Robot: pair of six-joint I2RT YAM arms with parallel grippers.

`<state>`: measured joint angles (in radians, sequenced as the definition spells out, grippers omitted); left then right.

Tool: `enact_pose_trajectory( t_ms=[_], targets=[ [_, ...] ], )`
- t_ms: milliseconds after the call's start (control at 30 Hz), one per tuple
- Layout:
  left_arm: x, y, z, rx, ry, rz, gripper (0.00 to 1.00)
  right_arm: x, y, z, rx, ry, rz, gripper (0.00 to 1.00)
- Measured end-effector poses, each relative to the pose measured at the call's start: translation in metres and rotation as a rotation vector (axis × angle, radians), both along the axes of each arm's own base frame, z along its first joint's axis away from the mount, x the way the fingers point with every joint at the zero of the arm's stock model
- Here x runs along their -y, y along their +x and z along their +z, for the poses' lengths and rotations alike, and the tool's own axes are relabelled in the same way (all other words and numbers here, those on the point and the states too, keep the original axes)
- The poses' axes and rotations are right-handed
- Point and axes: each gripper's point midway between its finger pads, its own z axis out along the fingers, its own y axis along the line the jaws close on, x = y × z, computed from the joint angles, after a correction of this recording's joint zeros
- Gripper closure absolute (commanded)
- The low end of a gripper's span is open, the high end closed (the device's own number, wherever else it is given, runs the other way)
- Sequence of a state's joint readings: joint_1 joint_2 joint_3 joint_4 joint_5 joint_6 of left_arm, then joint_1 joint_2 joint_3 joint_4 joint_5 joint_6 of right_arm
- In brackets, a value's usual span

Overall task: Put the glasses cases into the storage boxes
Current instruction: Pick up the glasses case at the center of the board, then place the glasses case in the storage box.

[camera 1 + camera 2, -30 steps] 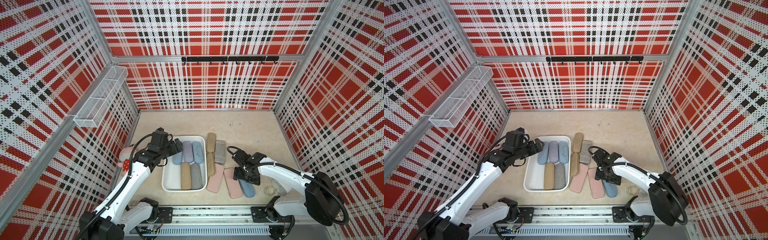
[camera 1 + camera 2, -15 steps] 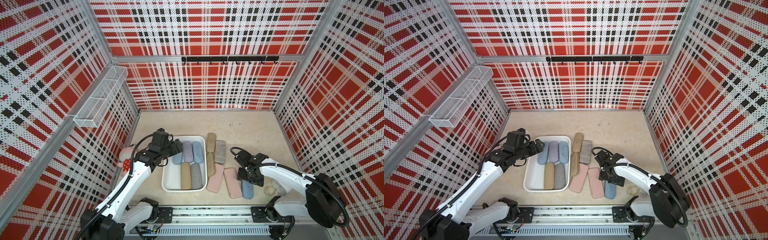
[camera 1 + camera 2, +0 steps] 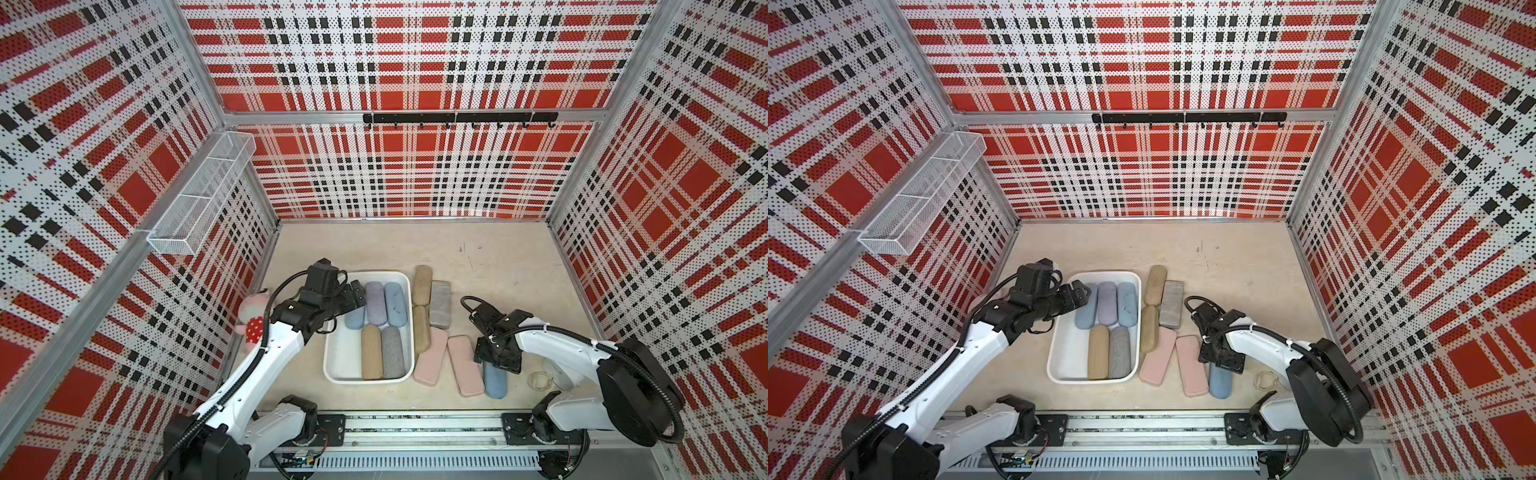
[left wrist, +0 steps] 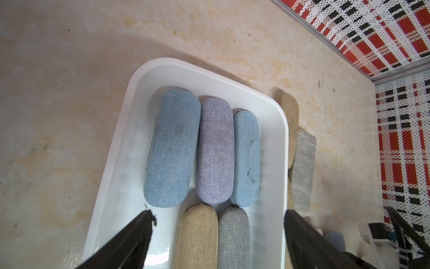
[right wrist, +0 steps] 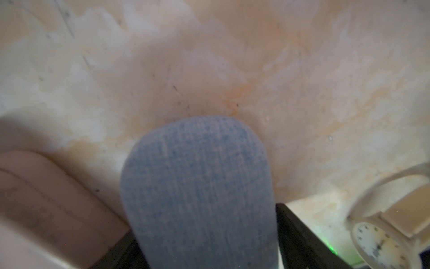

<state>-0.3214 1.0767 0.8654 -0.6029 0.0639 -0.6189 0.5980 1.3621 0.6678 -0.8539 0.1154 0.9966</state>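
Landmark = white tub (image 3: 376, 273); everything is placed off it. Left pincer (image 4: 218, 214) hovers over the tub's left-arm side, fingers spread wide, nothing in them. The tub holds five cases. Far row: light blue case (image 4: 172, 149), lavender case (image 4: 216, 151), second light blue case (image 4: 246, 158), side by side and touching. Near row: tan case (image 4: 197, 237) and grey case (image 4: 233, 237), pushed toward the right-arm wall, with bare tub floor beside them on the left-arm side. On the worktop (image 3: 498, 257) on the tub's right-arm side, six cases are out. Two tan ones (image 3: 422, 284) (image 3: 421, 334) lie end to end along the tub wall, with the boxy grey case (image 3: 440, 304) just beyond the far one. Two flat pink cases (image 3: 431, 357) (image 3: 465, 365) come next, then the outer blue case (image 3: 495, 382), farthest from the tub. Right pincer (image 5: 202, 233) is down on that blue case, a finger beside each long side, closing on it; the case lies on the worktop. Clutter at the grasp: the nearer pink case (image 5: 46, 198) sits just beside the tub-side finger. A white wristwatch (image 5: 377, 244) and a rubber band (image 3: 539, 380) are near the other side. Plush toy (image 3: 253, 311) sits against the wall beyond the tub's left-arm side, behind the left arm. Wire basket (image 3: 199, 199) hangs on that wall, well above.
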Motion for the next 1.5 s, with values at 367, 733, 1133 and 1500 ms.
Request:
enact_pose_trajectory(
  t_ms=[367, 733, 1133, 1500],
  targets=[
    [-0.002, 0.001, -0.007, -0.011, 0.014, 0.01, 0.09, 0.003, 0.016, 0.032, 0.127, 0.006, 0.024, 0.35],
    [-0.009, 0.004, -0.008, -0.006, 0.033, 0.037, 0.1, -0.037, 0.051, 0.126, 0.303, 0.037, 0.131, 0.39],
    [-0.08, 0.011, -0.028, -0.053, 0.042, 0.259, 0.11, -0.26, 0.079, 0.207, 0.415, 0.283, 0.428, 0.38],
    [-0.122, 0.007, -0.051, -0.115, 0.051, 0.38, 0.1, -0.398, 0.072, 0.139, 0.235, 0.437, 0.51, 0.38]
  ],
)
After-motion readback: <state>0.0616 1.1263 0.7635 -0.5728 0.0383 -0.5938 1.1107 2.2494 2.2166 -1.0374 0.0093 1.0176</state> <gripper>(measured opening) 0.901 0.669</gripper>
